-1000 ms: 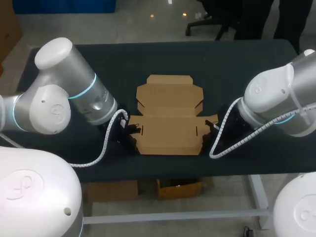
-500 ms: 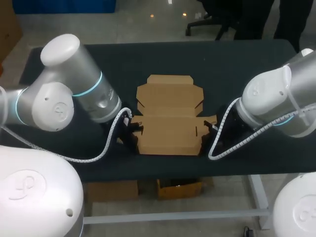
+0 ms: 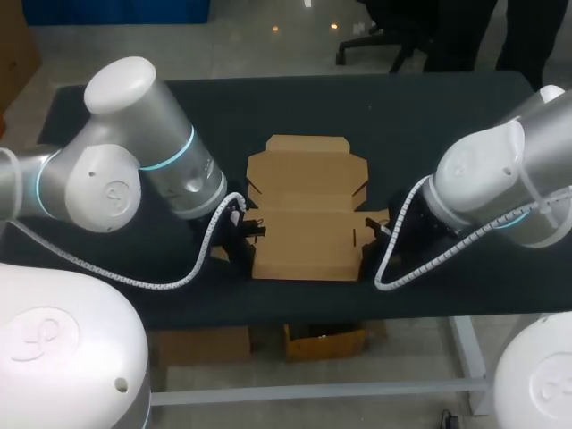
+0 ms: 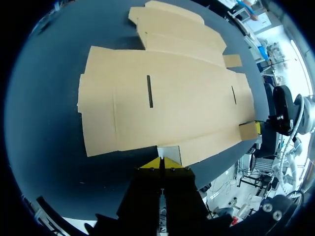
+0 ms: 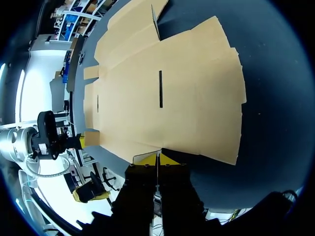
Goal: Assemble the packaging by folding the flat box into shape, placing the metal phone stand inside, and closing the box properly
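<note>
**Item 1: flat box** (image 3: 307, 210). Brown card blank, unfolded, lying flat at mid table (image 3: 268, 107). The lid end with tabs points away from the robot. The wide near panel has its long axis running L–R, w/ one slit near each short end.

**Item 2: L gripper** (image 4: 162, 163). Low at the box's L short end, aimed across the panel. Yellow tips are drawn together, touching or just at the card edge. A small tab sits right ahead of them. Can't tell if any card is pinched.

**Item 3: R gripper** (image 5: 157, 158). Mirror posn at the R short end, tips likewise together at the edge. Pinch on card can't be told either.

**Item 4: metal phone stand.** Not seen in any view.

**Key relation:** the box lies between the two grippers, each facing inward along the near panel's long axis. Both look about equally near, each to its own end flap. Judged: the fold-up step isn't done yet, and the next move prob. lifts the side flaps from both ends.
</note>
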Robot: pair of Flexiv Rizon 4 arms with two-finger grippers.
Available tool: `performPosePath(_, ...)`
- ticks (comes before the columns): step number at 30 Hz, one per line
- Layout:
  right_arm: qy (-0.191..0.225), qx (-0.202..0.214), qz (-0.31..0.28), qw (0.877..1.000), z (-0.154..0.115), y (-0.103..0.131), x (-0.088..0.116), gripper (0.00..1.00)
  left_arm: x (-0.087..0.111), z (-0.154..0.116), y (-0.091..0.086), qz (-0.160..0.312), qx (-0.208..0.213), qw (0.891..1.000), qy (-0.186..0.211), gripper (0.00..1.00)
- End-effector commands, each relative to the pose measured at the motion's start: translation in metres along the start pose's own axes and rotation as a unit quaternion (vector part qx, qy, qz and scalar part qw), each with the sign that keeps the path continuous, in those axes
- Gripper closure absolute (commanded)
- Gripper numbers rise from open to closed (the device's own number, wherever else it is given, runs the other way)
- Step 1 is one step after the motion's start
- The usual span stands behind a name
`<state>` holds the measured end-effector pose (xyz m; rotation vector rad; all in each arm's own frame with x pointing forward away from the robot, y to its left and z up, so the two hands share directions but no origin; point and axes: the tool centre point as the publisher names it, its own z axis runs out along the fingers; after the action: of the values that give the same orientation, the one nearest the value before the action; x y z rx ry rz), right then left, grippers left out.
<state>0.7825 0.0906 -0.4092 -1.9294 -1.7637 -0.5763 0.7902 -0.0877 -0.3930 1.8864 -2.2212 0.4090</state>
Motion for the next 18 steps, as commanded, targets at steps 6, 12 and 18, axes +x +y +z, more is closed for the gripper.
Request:
performPosePath(6, -0.01, -0.011, 0.003, 1.0, -0.0007, -0.005, 0.0039, 1.0, 0.0056, -0.0009, 0.0032, 0.005, 0.003, 1.0, -0.006, 1.0)
performPosePath(12, -0.011, -0.017, 0.007, 1.0, -0.004, -0.007, 0.0007, 1.0, 0.006, -0.0008, 0.0038, 0.006, 0.003, 1.0, -0.006, 1.0)
performPosePath(18, -0.009, -0.024, 0.01, 1.0, -0.0079, -0.0097, -0.0014, 1.0, 0.0055, 0.0001, 0.0047, 0.005, 0.001, 1.0, -0.005, 1.0)
